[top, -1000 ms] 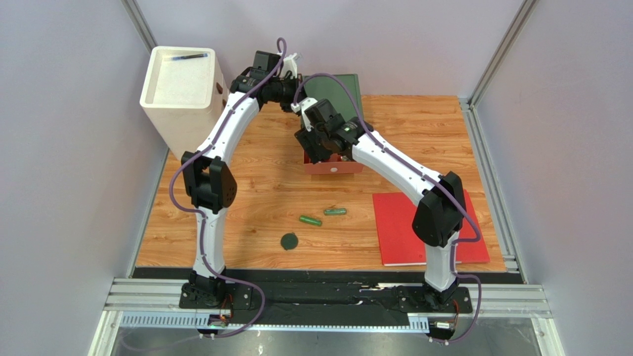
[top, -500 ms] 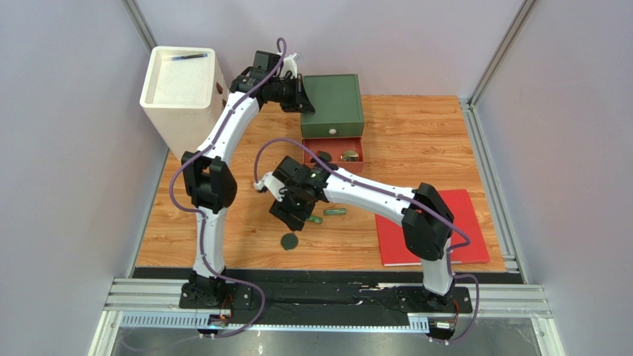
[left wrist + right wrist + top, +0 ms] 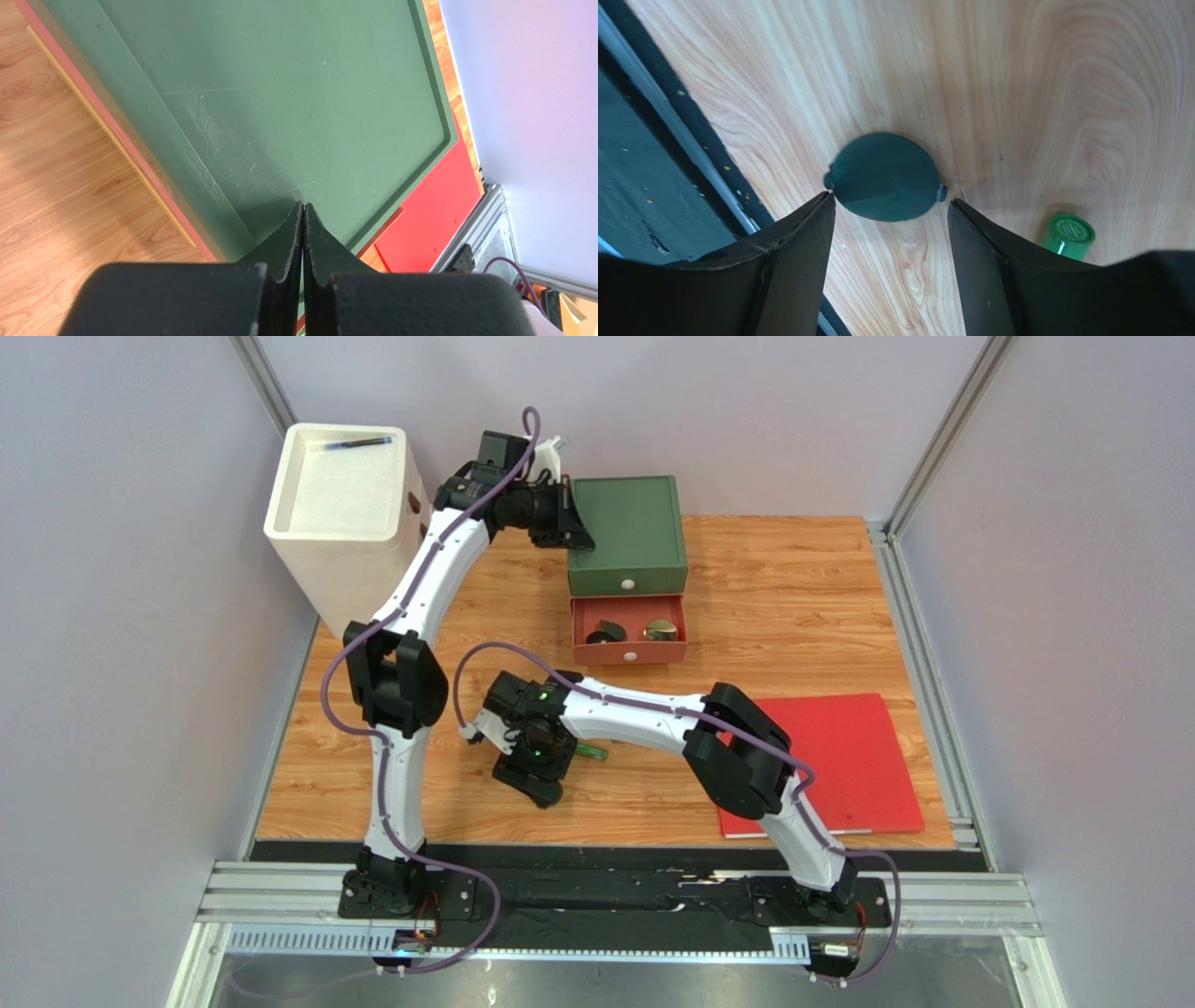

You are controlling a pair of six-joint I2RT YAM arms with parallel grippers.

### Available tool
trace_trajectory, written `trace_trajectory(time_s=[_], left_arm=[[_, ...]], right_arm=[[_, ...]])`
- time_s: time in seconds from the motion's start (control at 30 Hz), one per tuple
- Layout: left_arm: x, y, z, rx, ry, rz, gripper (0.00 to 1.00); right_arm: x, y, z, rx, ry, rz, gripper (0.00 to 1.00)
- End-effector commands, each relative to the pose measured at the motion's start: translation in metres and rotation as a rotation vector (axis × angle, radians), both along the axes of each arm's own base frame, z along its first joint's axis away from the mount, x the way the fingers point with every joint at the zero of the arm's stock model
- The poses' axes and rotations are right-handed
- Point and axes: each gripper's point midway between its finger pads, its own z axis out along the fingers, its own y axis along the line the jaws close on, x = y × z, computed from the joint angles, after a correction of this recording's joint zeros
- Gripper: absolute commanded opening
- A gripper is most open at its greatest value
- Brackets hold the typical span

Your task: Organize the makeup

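While set out on a wooden table [image 3: 786, 602] with a white bin [image 3: 344, 511] at ten o'clock, a green box [image 3: 627, 532] at twelve and a flat red book [image 3: 842, 756] at four, looks only partly sorted. Shows a dark piece [image 3: 608, 632] and a paler round one [image 3: 659, 630] lying in the open red drawer [image 3: 629, 654] at six o'clock of the box, and leaves a round dark compact [image 3: 885, 177] and a slim green tube [image 3: 1069, 236] loose on the boards toward six o'clock of the table. Reads as the pick-up step for the compact. Finds the right gripper [image 3: 891, 203] poised over it with jaws spread wide, one finger at nine o'clock of the disc and one at three, holding nothing. Places the tube just beside, at four o'clock of the compact in the wrist view. Finds the left gripper [image 3: 303, 231] at the box's nine o'clock edge, jaws pressed fully together on nothing; cannot say whether the tips touch the lid. Calls next for sinking straight down until the fingertips bracket the thin rim, closing low against the wood, then carrying toward the drawer at twelve o'clock. Hides the compact wholly under the right wrist in the overhead view, and one end of the tube too. Cuts the tube down to its end cap in the wrist view. Leaves the drawer pieces, and a thin dark thing [image 3: 354, 443] on the bin's top, too small to name.
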Motion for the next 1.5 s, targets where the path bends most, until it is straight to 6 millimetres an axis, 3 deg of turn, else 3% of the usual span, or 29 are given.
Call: trace_trajectory(time_s=[0.0, 0.07, 0.13, 0.17, 0.2, 0.4, 0.53, 0.63, 0.93, 1.1, 1.2, 1.47], left_arm=[[-0.024, 0.037, -0.100, 0.219, 0.295, 0.060, 0.00], [-0.023, 0.037, -0.099, 0.216, 0.290, 0.061, 0.00], [-0.023, 0.037, -0.099, 0.217, 0.290, 0.062, 0.00], [-0.023, 0.037, -0.098, 0.216, 0.287, 0.062, 0.00], [-0.023, 0.036, -0.098, 0.216, 0.287, 0.061, 0.00], [-0.022, 0.038, -0.097, 0.218, 0.285, 0.064, 0.00], [-0.022, 0.040, -0.098, 0.221, 0.286, 0.066, 0.00], [-0.023, 0.040, -0.098, 0.220, 0.289, 0.066, 0.00], [-0.024, 0.040, -0.098, 0.218, 0.290, 0.066, 0.00], [-0.025, 0.040, -0.099, 0.217, 0.289, 0.067, 0.00], [-0.026, 0.040, -0.101, 0.217, 0.295, 0.065, 0.00], [-0.028, 0.040, -0.104, 0.219, 0.303, 0.063, 0.00]], right_arm=[[-0.004, 0.020, 0.001, 0.038, 0.000, 0.001, 0.63], [-0.005, 0.020, -0.004, 0.034, 0.001, -0.010, 0.61], [-0.004, 0.018, -0.010, 0.020, 0.003, -0.019, 0.51], [-0.003, 0.016, -0.012, 0.011, -0.005, -0.026, 0.37], [-0.002, 0.015, -0.016, 0.000, -0.012, -0.029, 0.29], [-0.002, -0.005, -0.041, -0.105, -0.015, -0.041, 0.00], [-0.001, -0.013, -0.042, -0.127, -0.033, -0.054, 0.00], [0.010, -0.009, -0.022, -0.085, -0.083, -0.082, 0.00], [0.047, -0.005, 0.065, 0.088, -0.237, -0.179, 0.00], [0.066, -0.017, 0.112, 0.146, -0.357, -0.224, 0.00], [0.082, -0.027, 0.131, 0.157, -0.428, -0.261, 0.00], [0.157, -0.066, 0.195, 0.247, -0.621, -0.469, 0.00]])
